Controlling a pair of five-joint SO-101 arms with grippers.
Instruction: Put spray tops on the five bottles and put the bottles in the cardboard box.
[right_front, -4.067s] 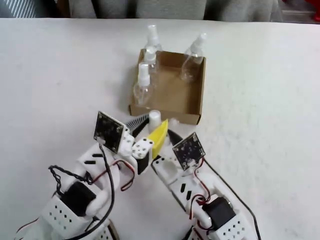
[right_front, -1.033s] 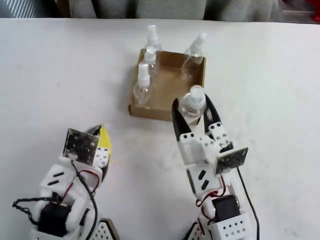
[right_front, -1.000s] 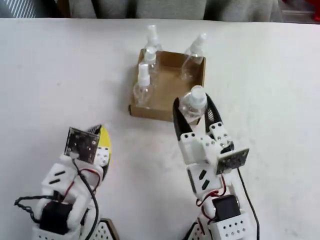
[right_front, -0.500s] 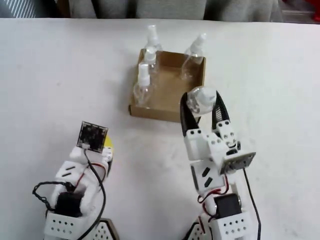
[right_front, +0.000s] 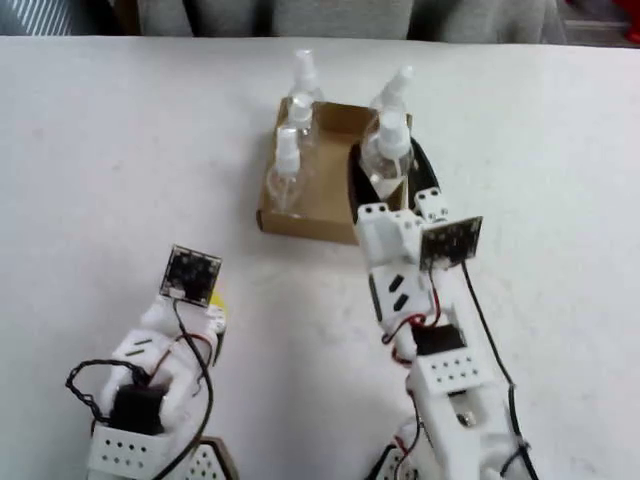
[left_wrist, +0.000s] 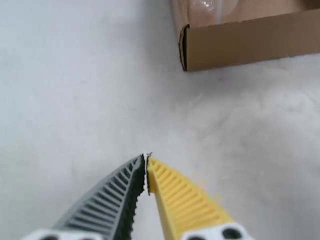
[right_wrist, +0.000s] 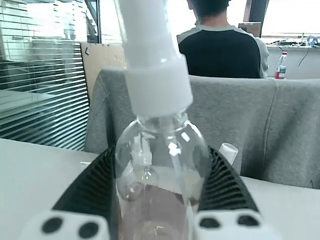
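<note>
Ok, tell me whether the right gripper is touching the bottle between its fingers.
Touching. The right wrist view shows the right gripper with its black fingers pressed against both sides of the bottle, no gap on either side.

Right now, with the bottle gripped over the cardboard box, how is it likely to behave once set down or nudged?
The bottle looks clear and seemingly empty, so it is probably light. Tall and narrow under its spray top, it may tip if nudged inside the cardboard box. Its smooth, rounded body could slip or turn in the right jaws.
</note>
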